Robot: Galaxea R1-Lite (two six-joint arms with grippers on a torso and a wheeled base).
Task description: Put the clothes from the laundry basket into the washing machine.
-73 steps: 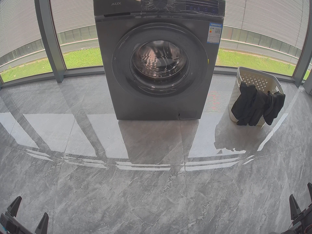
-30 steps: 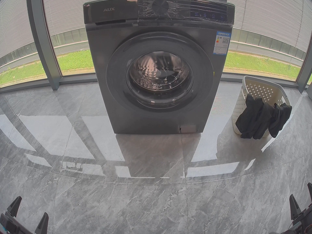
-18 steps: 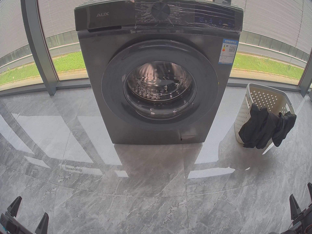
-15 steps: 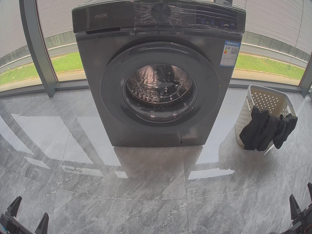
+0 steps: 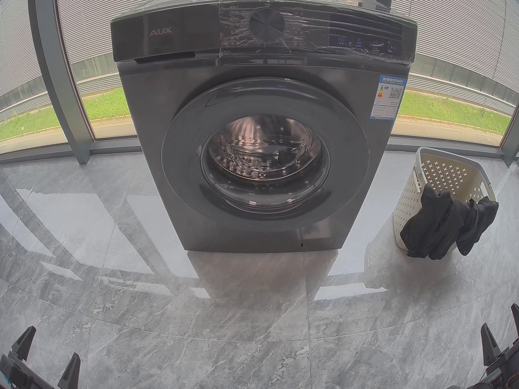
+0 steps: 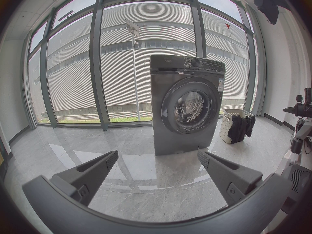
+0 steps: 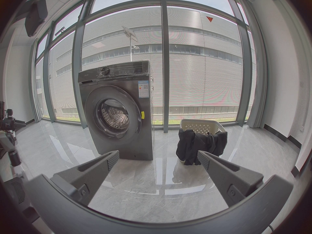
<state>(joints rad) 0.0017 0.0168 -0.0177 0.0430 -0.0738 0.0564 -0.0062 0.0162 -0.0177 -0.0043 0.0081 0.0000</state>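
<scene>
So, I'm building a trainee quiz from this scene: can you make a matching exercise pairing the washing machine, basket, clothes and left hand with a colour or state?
1 washing machine
2 basket
3 clothes
4 left hand

a white
b open and empty
c grey
d black, hung over a rim

Pairs: 1-c, 2-a, 3-d, 4-b

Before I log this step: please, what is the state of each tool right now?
Left tool: open, holding nothing.
Right tool: open, holding nothing.
</scene>
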